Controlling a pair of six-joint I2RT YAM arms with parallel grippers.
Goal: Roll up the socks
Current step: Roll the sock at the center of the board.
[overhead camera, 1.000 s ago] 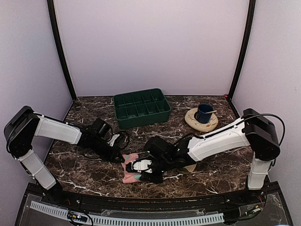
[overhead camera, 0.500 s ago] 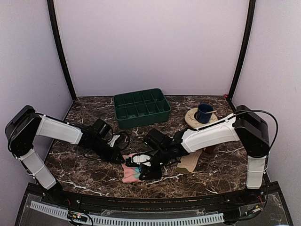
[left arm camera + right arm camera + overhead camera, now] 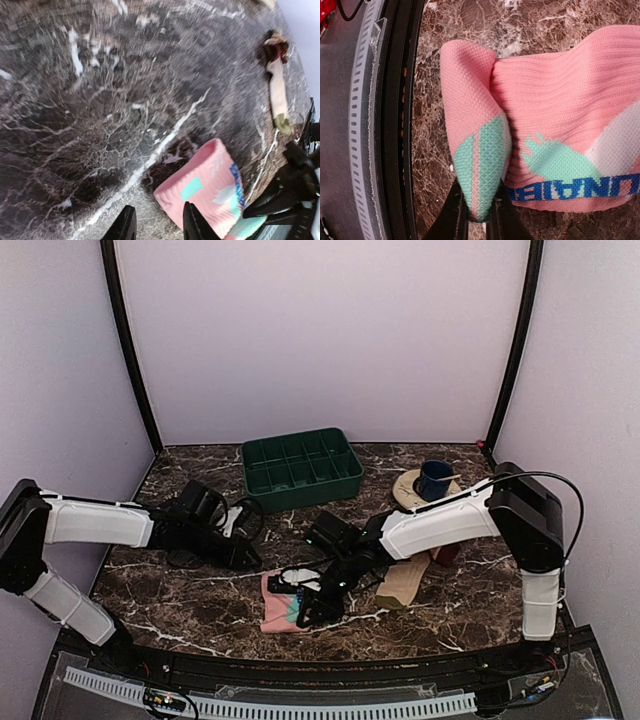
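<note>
The pink sock (image 3: 277,606) with teal and white patches lies folded near the table's front edge. My right gripper (image 3: 308,606) is shut on a teal-tipped fold of the pink sock (image 3: 560,100), which stands pinched between the right gripper (image 3: 479,214) jaws. My left gripper (image 3: 247,556) sits just left of the sock, open and holding nothing. In the left wrist view the left gripper (image 3: 158,227) has bare table between its fingers, with the pink sock (image 3: 210,182) beside the right finger. The tan sock (image 3: 402,583) with maroon and olive-green ends lies flat to the right, and the tan sock (image 3: 277,95) also shows far off.
A dark green compartment tray (image 3: 300,468) stands at the back centre. A blue cup (image 3: 435,479) sits on a tan plate (image 3: 409,496) at the back right. The table's black front rail (image 3: 395,125) runs close to the pink sock.
My left gripper has opened, let go of the pink sock and lifted slightly. My right gripper has kept its hold on the sock's fold.
</note>
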